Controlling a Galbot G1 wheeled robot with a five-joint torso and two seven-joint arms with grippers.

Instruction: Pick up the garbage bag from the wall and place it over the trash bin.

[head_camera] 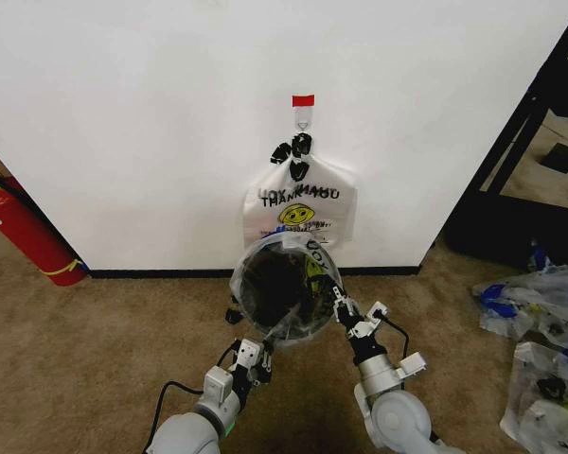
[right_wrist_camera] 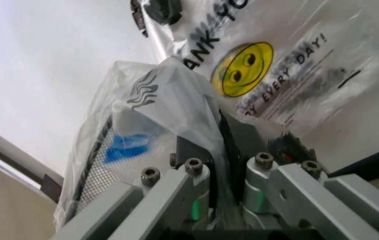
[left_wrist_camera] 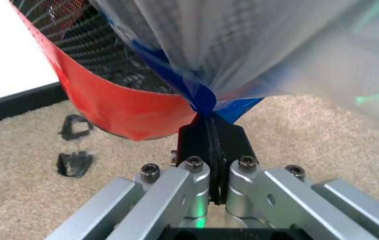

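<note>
- Left end effector (left_wrist_camera: 211,131), low in front of the bin (head_camera: 282,293), is clenched on a gathered blue-and-clear fold of the bag (head_camera: 308,274); its jaws meet with film pinched between them, just beside the bin's red wall.
- Right end effector (head_camera: 346,312) is at the bin's near right rim. Film lies between its fingers in the right wrist view, so it looks clamped on the bag, though the plastic hides the tips.
- Bag is draped over the bin's mouth: see-through film covers the dark inside and bunches along the rim. The bin stands on the carpet against the wall (head_camera: 123,123).
- Straight above the bin, another bag (head_camera: 300,210) with THANK YOU print and a yellow smiley hangs from a hook (head_camera: 303,109); it is not the one being fitted.
- Step in hand, as I judge it: seating the film around the rim. To do it well, draw both held edges outward and down the outside of the bin evenly, so the film catches under the black rim without tearing.
- Keep tension modest; a light bin may tip or slide toward the pull.
- Two small dark clips (left_wrist_camera: 75,145) lie on the carpet beside the bin; keep the end effectors clear of them.
</note>
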